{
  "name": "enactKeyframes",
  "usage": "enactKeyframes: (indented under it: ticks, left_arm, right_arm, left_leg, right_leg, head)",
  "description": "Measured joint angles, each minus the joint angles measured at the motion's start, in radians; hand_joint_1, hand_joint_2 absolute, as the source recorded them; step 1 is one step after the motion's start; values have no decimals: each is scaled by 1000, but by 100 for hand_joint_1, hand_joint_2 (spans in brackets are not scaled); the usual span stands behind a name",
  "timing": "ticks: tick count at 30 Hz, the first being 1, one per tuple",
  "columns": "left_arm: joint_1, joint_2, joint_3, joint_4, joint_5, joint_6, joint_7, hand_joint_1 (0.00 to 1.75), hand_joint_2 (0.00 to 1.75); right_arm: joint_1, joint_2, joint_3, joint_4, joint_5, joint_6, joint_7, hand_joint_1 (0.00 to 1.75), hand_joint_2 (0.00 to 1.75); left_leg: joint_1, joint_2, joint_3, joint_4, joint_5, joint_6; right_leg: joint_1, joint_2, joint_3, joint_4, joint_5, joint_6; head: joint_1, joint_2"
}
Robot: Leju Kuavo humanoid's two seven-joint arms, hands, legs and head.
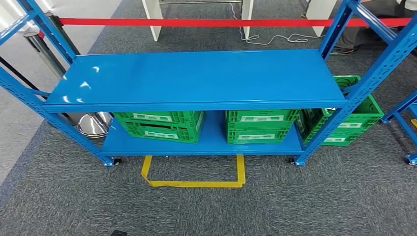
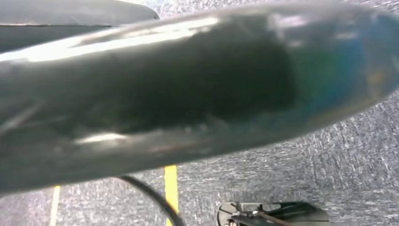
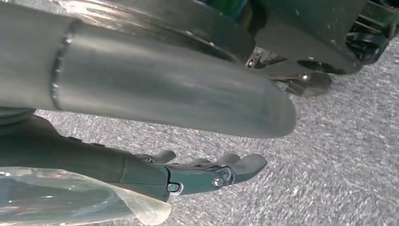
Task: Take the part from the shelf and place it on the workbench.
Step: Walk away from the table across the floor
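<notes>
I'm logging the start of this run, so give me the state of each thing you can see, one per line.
Shelf rack: upright, top shelf bare.
Green crates: at least six on or beside the bottom shelf, contents hidden.
Red barrier: stretched behind the rack.
Right hand: hanging over the carpet, fingers extended, holding nothing.

Left wrist view blocked by blurred dark shape; crate (image 1: 353,115) partly behind upright.

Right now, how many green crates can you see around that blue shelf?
At least 6. Two stacked crates on the bottom shelf at left, two in its right half, at least two on the floor past the right end. Others may be hidden.
</notes>
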Motion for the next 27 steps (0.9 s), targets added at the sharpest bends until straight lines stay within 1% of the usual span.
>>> enactKeyframes:
  ticks: [1,2,3,4,5,6,8,9,10,11,12,13,14,15,16,17,18,19,20,21,22,24,25,26,27]
  left_arm:
    - [1,0,0,0,0,0,0,0,0]
    - [1,0,0,0,0,0,0,0,0]
    - [1,0,0,0,0,0,0,0,0]
    - [0,0,0,0,0,0,0,0,0]
    - [-1,1,0,0,0,0,0,0,0]
    - [-2,1,0,0,0,0,0,0,0]
    - [-1,1,0,0,-1,0,0,0,0]
    - [0,1,1,0,-1,0,0,0,0]
    - [0,1,1,0,-1,0,0,0,0]
    - [-1,1,1,0,-1,0,0,0,0]
    - [-1,1,1,0,-1,0,0,0,0]
    - [-2,0,1,0,-1,0,0,0,0]
    - [-3,0,1,0,-1,-1,0,0,0]
    - [-2,0,1,0,-1,-1,0,0,0]
    - [-2,-1,1,0,-1,-1,0,0,0]
    - [-1,-1,1,0,-1,-1,0,0,0]
    - [-1,-1,1,0,-1,-2,0,0,0]
    - [-1,-1,1,0,-1,-2,0,0,0]
    - [-2,-1,1,0,-2,-2,0,0,0]
    - [-2,-2,1,0,-2,-2,0,0,0]
    - [-3,-1,1,0,-2,-2,0,0,0]
    - [-4,-1,1,0,-2,-2,0,0,0]
    - [-4,-1,1,0,-3,-2,0,0,0]
    - [-5,-1,1,0,-3,-2,0,0,0]
    - [-5,-1,1,0,-3,-2,0,0,0]
  right_arm:
    - [0,0,0,0,0,0,0,0,0]
    - [0,0,0,0,0,0,0,0,0]
    - [0,0,0,0,1,0,0,0,0]
    - [0,0,0,0,2,-1,0,0,0]
    - [0,0,0,0,3,-1,1,0,0]
    - [-1,0,0,0,4,-1,3,0,0]
    - [-3,0,0,0,4,-1,5,0,0]
    - [-3,0,0,0,4,0,6,0,0]
    - [-3,0,0,0,3,0,6,0,0]
    - [-3,0,0,0,3,0,7,0,0]
    - [-3,0,0,0,3,0,8,0,0]
    - [-2,0,0,0,4,0,9,0,0]
    - [-1,0,0,0,5,0,11,0,0]
    - [0,0,0,0,6,0,13,0,0]
    - [1,0,0,0,6,0,15,0,0]
    - [1,0,0,0,6,0,16,0,0]
    - [1,0,0,0,6,0,16,0,0]
    - [0,0,0,0,6,0,17,0,0]
    - [-1,0,0,0,6,0,17,0,0]
    - [-2,0,0,0,6,0,19,0,0]
    - [-2,0,0,0,7,0,22,0,0]
    - [-1,0,0,0,8,0,30,0,0]
    - [0,0,0,0,9,0,33,0,0]
    - [0,0,0,0,10,0,35,0,0]
    - [0,0,0,0,10,0,36,0,0]
  left_leg:
    - [1,0,-1,-12,24,1]
    - [1,0,16,-60,63,4]
    - [0,1,41,-127,105,8]
    - [-1,1,67,-190,133,12]
    - [-3,2,86,-236,147,16]
    - [-5,2,95,-260,147,19]
    - [-6,1,98,-271,141,26]
    - [-5,1,101,-277,142,30]
    - [-3,1,104,-282,143,36]
    - [-1,1,108,-287,144,41]
    - [-1,2,110,-290,143,46]
    - [-1,2,111,-290,141,50]
    - [-1,2,112,-289,139,52]
    - [-2,2,114,-289,136,53]
    - [-1,2,118,-289,133,53]
    - [-1,1,122,-288,130,52]
    - [-1,0,128,-287,125,49]
    - [-2,-1,132,-285,119,44]
    - [-4,-1,134,-282,114,39]
    - [-6,-1,135,-281,111,33]
    - [-8,-1,135,-280,109,29]
    - [-6,-1,138,-277,104,21]
    - [-6,0,135,-264,95,16]
    - [-4,0,122,-231,77,11]
    - [-3,1,97,-178,51,6]
  right_leg:
    - [0,1,5,0,-3,0]
    - [0,1,11,0,-7,2]
    - [0,2,14,0,-11,3]
    - [2,2,19,0,-16,7]
    - [3,2,20,1,-19,12]
    - [4,2,20,0,-21,18]
    - [5,1,22,-4,-23,29]
    - [4,1,21,-1,-27,34]
    - [3,1,13,15,-38,38]
    - [3,2,-6,52,-59,42]
    - [2,3,-38,110,-85,44]
    - [2,3,-77,179,-113,45]
    - [2,3,-114,240,-130,47]
    - [2,3,-139,274,-130,49]
    - [1,3,-146,270,-109,50]
    - [0,3,-133,229,-72,50]
    - [-1,2,-106,162,-30,50]
    - [0,2,-78,98,-1,49]
    - [0,3,-53,50,14,45]
    - [0,4,-38,23,17,41]
    - [2,6,-32,16,11,36]
    - [0,6,-27,12,10,26]
    - [-1,5,-23,10,9,21]
    - [-3,4,-19,9,7,15]
    - [-4,2,-14,8,5,11]
  head:
    - [0,0]
    - [0,0]
    - [0,0]
    - [0,0]
    - [0,0]
    - [1,0]
    - [2,0]
    - [2,0]
    - [4,0]
    - [5,0]
    - [7,0]
    - [8,0]
    - [8,0]
    - [8,0]
    - [8,0]
    - [8,0]
    - [9,0]
    - [9,0]
    - [8,0]
    - [8,0]
    - [7,0]
    - [5,0]
    - [3,0]
    - [2,0]
    - [0,0]
